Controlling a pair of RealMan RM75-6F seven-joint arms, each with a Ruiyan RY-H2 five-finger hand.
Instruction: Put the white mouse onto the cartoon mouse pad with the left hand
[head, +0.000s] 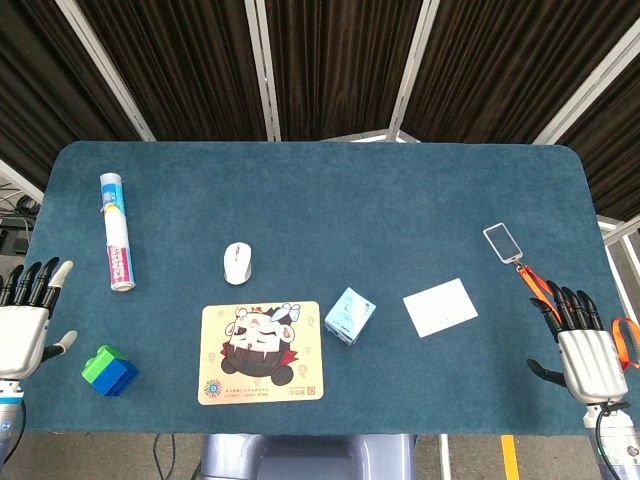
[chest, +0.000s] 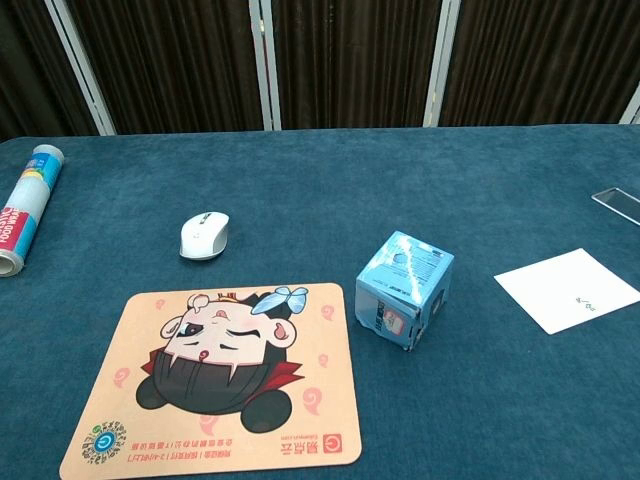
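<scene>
The white mouse (head: 238, 263) (chest: 204, 236) lies on the blue table cloth, just beyond the far edge of the cartoon mouse pad (head: 262, 352) (chest: 221, 384). The pad shows a dark-haired cartoon face and has nothing on it. My left hand (head: 26, 322) hovers at the table's left front corner, fingers spread, holding nothing, well left of the mouse. My right hand (head: 583, 345) is at the right front edge, fingers apart and empty. Neither hand shows in the chest view.
A white tube (head: 116, 232) (chest: 25, 208) lies at the left. Green and blue blocks (head: 109, 371) sit near my left hand. A light blue box (head: 349, 316) (chest: 404, 289) stands right of the pad. Further right are a white card (head: 440, 306) (chest: 566, 290) and a badge with orange lanyard (head: 503, 242).
</scene>
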